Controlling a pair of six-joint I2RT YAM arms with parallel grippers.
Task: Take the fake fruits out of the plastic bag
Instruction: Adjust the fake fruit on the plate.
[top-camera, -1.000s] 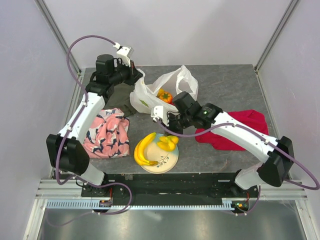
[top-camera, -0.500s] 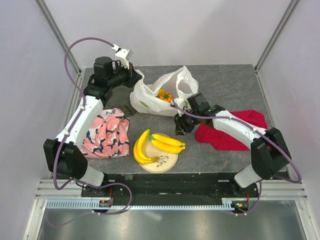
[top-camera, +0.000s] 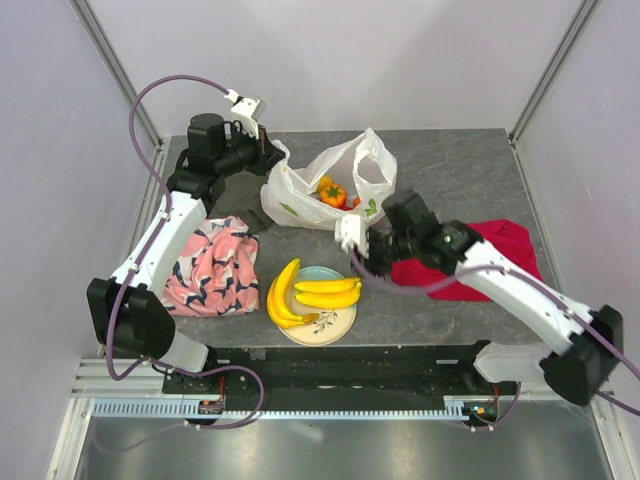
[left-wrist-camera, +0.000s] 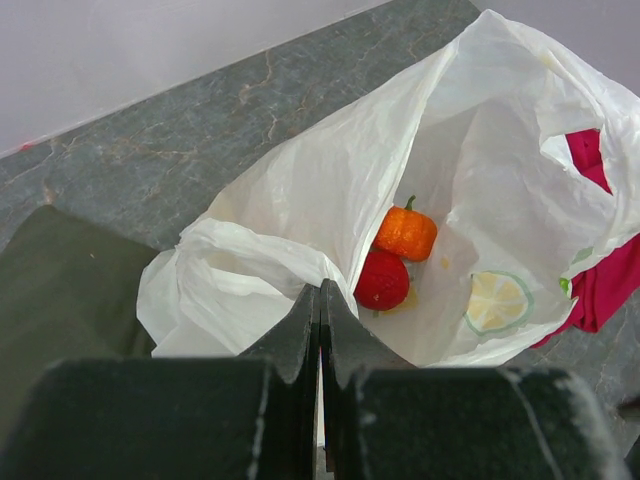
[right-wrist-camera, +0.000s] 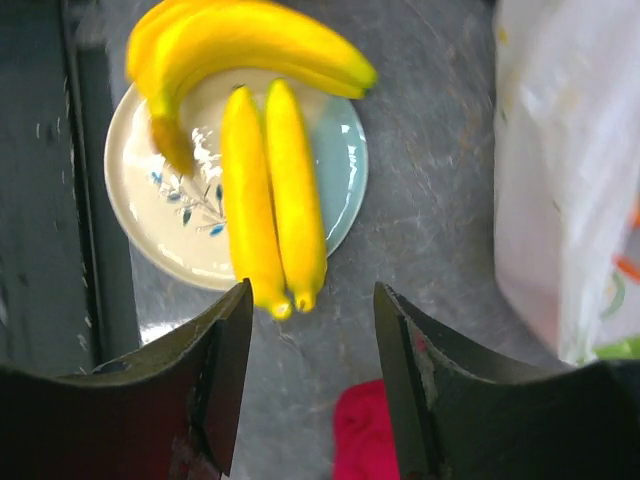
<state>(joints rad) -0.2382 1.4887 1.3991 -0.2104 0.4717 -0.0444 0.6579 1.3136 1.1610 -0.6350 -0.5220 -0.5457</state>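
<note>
1. The plastic bag (top-camera: 300, 190) is seen lying at the far middle of the tabletop (top-camera: 450, 170), with its mouth open and its handle loops raised.
2. The left gripper (top-camera: 270, 158) is placed at the bag's left rim. In the left wrist view its fingers (left-wrist-camera: 300, 330) are pressed together, and a fold of the bag's film is pinched at their tips.
3. Fake fruits are seen inside the bag: an orange ribbed fruit (left-wrist-camera: 405, 232), a red apple (left-wrist-camera: 382, 280) and a yellow fruit, touching each other on the bag's floor.
4. The bananas (top-camera: 310, 295) are laid on the plate (top-camera: 325, 325) at the near edge of the tabletop, about midway along it: a curved bunch on the left and two straighter ones beside it.
5. The right gripper (top-camera: 356, 255) is held above the tabletop between the plate and the bag. Its fingers (right-wrist-camera: 225, 360) are spread apart and nothing is gripped between them.
6. A red cloth (top-camera: 500, 240) is spread toward the right edge, partly under the right arm.
7. A pink patterned cloth (top-camera: 210, 265) is bunched near the left edge.
</note>
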